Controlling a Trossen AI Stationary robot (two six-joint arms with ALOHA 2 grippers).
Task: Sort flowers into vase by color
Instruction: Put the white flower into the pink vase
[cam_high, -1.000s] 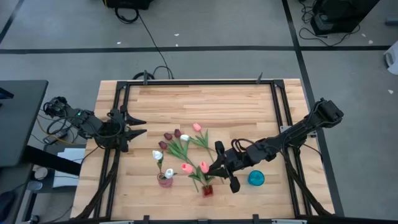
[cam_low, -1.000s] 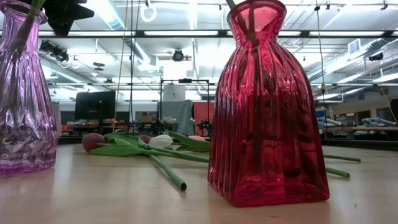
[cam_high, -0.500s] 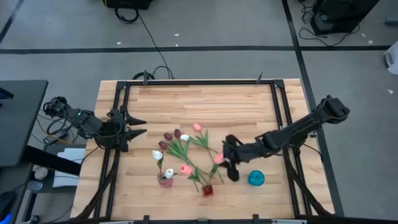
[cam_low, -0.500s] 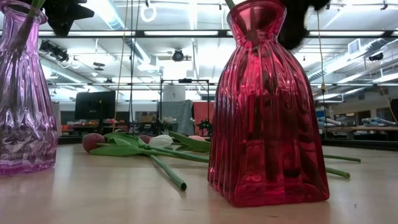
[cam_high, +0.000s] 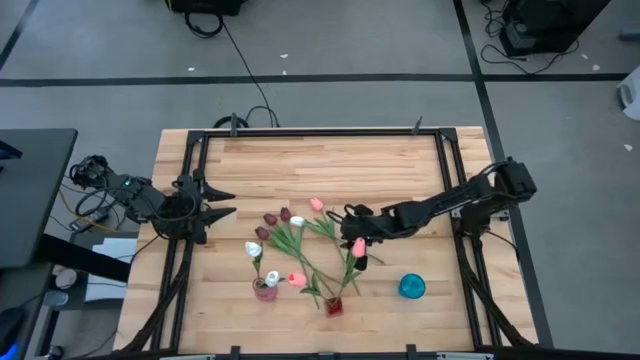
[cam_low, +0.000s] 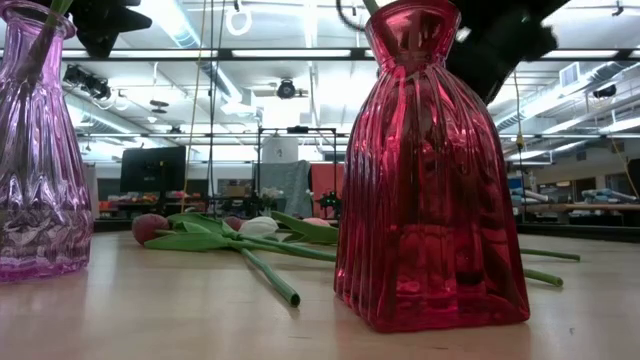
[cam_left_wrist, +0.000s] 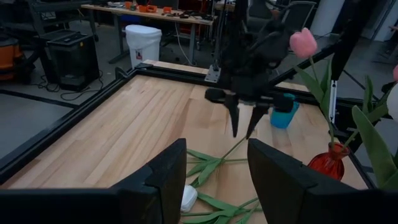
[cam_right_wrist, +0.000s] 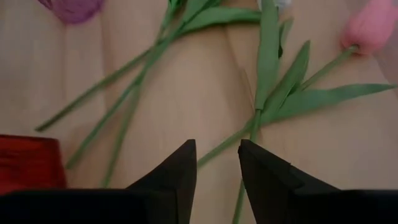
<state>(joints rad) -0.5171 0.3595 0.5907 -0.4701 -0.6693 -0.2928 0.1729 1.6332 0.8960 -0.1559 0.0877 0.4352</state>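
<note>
High view: the red vase (cam_high: 333, 305) stands at the table's (cam_high: 390, 165) near edge with two pink tulips (cam_high: 358, 247) rising from it. The pink vase (cam_high: 265, 290) is just beside it on the left, holding white tulips (cam_high: 253, 249). Beyond the red vase loose flowers (cam_high: 290, 228) lie flat, maroon, white and pink heads among them. A teal cup (cam_high: 411, 287) sits to the red vase's right. The right gripper (cam_high: 350, 222) hangs over the loose flowers beyond the red vase; the left gripper (cam_high: 222, 201) waits far to its left, at the table's edge.

Low view: the red vase (cam_low: 428, 180) fills the front, the pink vase (cam_low: 38, 150) at its left, fallen tulips (cam_low: 235, 232) behind. No writing or label can be read on either.

Left wrist view: the left fingers (cam_left_wrist: 168, 180) stand spread with nothing between them. The right gripper (cam_left_wrist: 243, 123) points down over a green stem (cam_left_wrist: 217, 158), fingers a little apart.

Right wrist view: the right fingers (cam_right_wrist: 177, 174) are slightly parted, empty, above stems and a pink head (cam_right_wrist: 372, 26); the red vase (cam_right_wrist: 28, 163) shows at one side.
</note>
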